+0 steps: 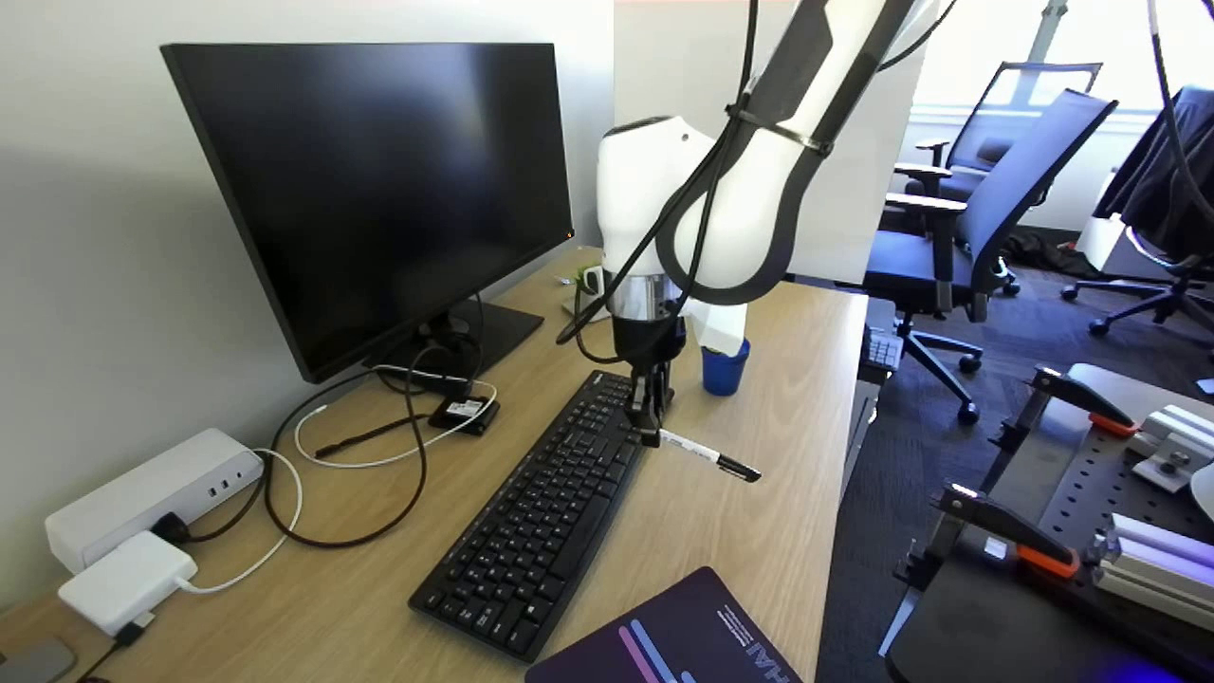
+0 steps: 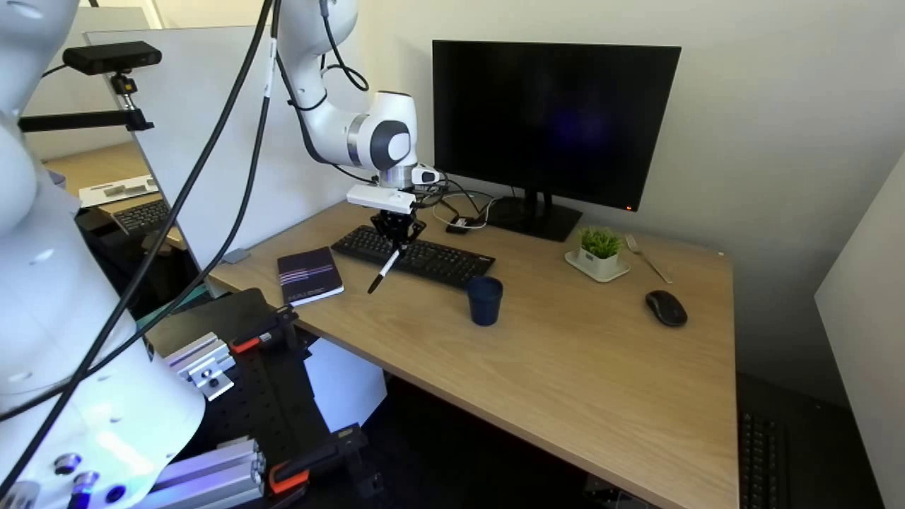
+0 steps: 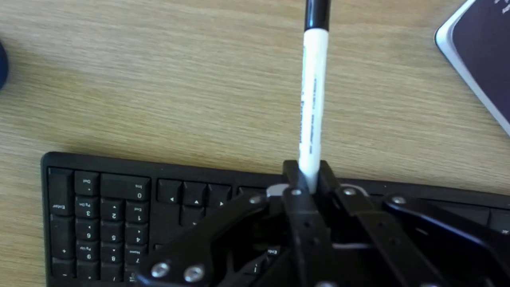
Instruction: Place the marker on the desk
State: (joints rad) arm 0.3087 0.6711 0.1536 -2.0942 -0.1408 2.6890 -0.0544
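One marker (image 3: 314, 95), white-barrelled, black-capped: rear end hidden inside the pincer (image 3: 309, 175); cap cropped in the wrist view; whether it touches the wood-grain desk (image 1: 768, 522) below, I cannot tell. One blue cup (image 3: 2, 65), near the pincer: almost wholly cropped in the wrist view. One Panda arm (image 1: 759, 209): forearm sloping, wrist bent, pincer pointing downward over the black keyboard (image 1: 536, 517). Pincer: narrow, clamped on the barrel; the marker slants down and out from it.

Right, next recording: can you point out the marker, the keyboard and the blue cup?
Marker (image 3: 313, 93): wrist view, on its white barrel.
Keyboard (image 1: 541, 512): in an exterior view, on its keys near the middle.
Blue cup (image 2: 485, 304): in an exterior view, on its outer wall.
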